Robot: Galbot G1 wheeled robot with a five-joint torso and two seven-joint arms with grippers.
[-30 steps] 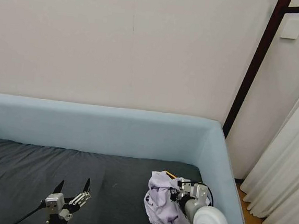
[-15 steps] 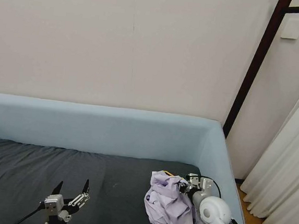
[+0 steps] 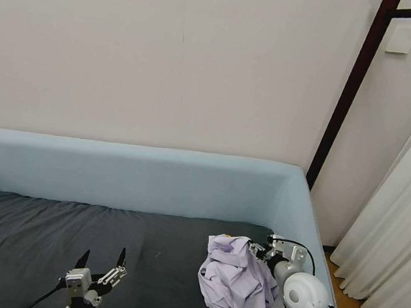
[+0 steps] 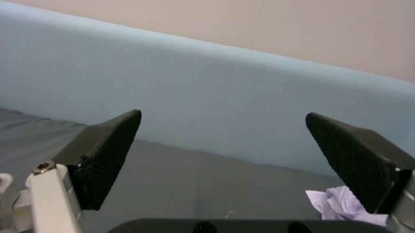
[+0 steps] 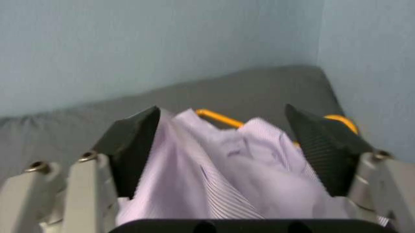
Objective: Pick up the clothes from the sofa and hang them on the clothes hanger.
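So, we are only at the start. The clothes [image 3: 237, 281], a crumpled light purple shirt, lie in a heap on the dark seat of the sofa [image 3: 152, 182]. They are at its right end, just beside the blue arm. A thin orange bar [image 5: 217, 117] pokes out from under the far side of the heap. We think it may be the hanger, but we cannot be sure.

Our right end effector [image 3: 260, 250] is down at the right side of the heap. Its two fingers are spread wide, one on each side of the shirt. They are not closed on it, so it holds nothing.

Our left end effector [image 3: 103, 253] hangs over the seat, near us and well to the left of the shirt. It is wide open too and holds nothing.

As far as we can see, no part of the job is done yet. The shirt has to be gripped, lifted off the sofa and put on the hanger.
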